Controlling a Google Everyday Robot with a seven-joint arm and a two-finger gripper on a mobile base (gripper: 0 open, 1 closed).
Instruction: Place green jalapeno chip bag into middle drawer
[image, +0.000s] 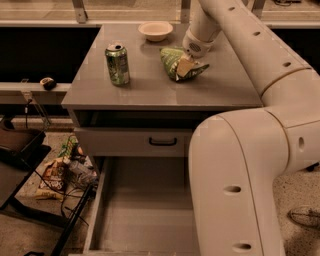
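Drawer (145, 220): pulled open at the bottom of the view, its grey floor bare; the near end is cut off by the frame and the right side is hidden behind the arm.
Arm (240, 175): a bulky white link fills the lower right, then reaches up and back over the cabinet.
Floor, left: wires and snack packets (60, 172) lie just beside the drawer's left wall.
Drawer front (125, 142): shut, with a black handle (162, 142); a dark gap shows above it.
Top (150, 90): flat grey and open along its front edge.
Can (117, 63): upright, left of centre, well apart from the bag.
Bag (172, 57): on the top, right of centre and tilted, not in the drawer.
Gripper (186, 67): at the bag's right side, clamped on the crumpled foil; its far side is hidden.
Bowl (155, 30): at the back edge, near the bag.
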